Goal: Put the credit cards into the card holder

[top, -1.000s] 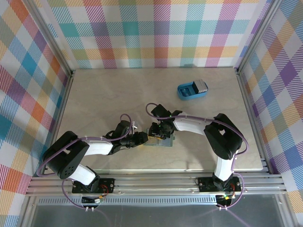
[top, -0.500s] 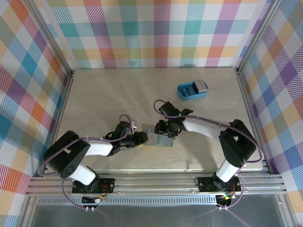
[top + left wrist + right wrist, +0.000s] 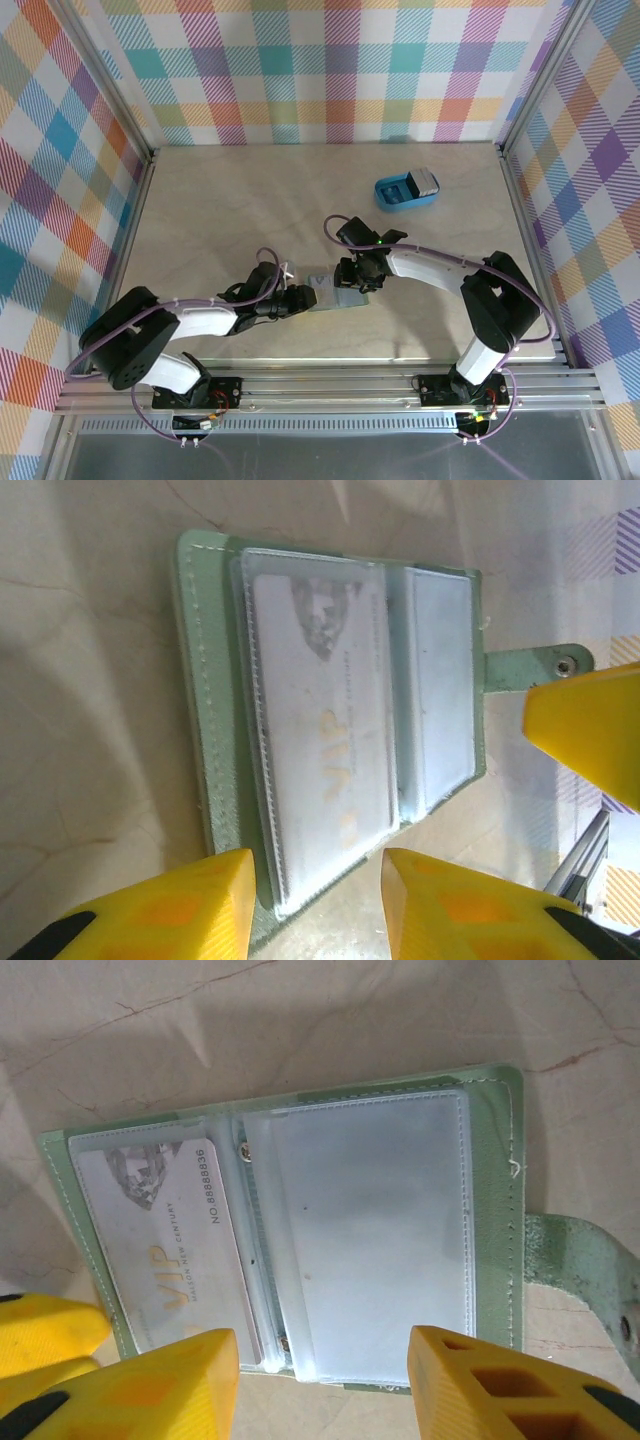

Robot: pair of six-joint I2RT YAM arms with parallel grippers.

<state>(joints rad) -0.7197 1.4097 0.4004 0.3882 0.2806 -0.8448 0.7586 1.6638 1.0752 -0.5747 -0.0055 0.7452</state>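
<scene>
Counter (image 3: 230,200), pale marbled, walled in plaid. Blue tray (image 3: 405,190) sits far right, well apart from the work; a pale item lies in its right end, too small to identify. Both arms reach to the near centre and meet over the card holder (image 3: 335,290), which lies open and flat on the counter, clear sleeves up. Left wrist view: holder (image 3: 200,740) with a grey-white card (image 3: 320,730) marked VIP seated in the larger sleeve; the smaller sleeve beside it looks bare. Right wrist view: same holder (image 3: 380,1230), card (image 3: 165,1250) in the left sleeve, wide sleeve in the middle. Left fingers (image 3: 315,900) spread, one either side of the near end of the carded sleeve; one finger (image 3: 170,910) overlaps the green cover's corner, contact not determinable. They pinch nothing. Right fingers (image 3: 320,1360) also spread, straddling the near edge of the wide sleeve, gripping nothing. From above, left fingers (image 3: 310,297) at the holder's left end, right fingers (image 3: 355,278) at its right. Strap (image 3: 530,667) with a snap juts from the holder's edge, just beside a right finger (image 3: 590,730).
</scene>
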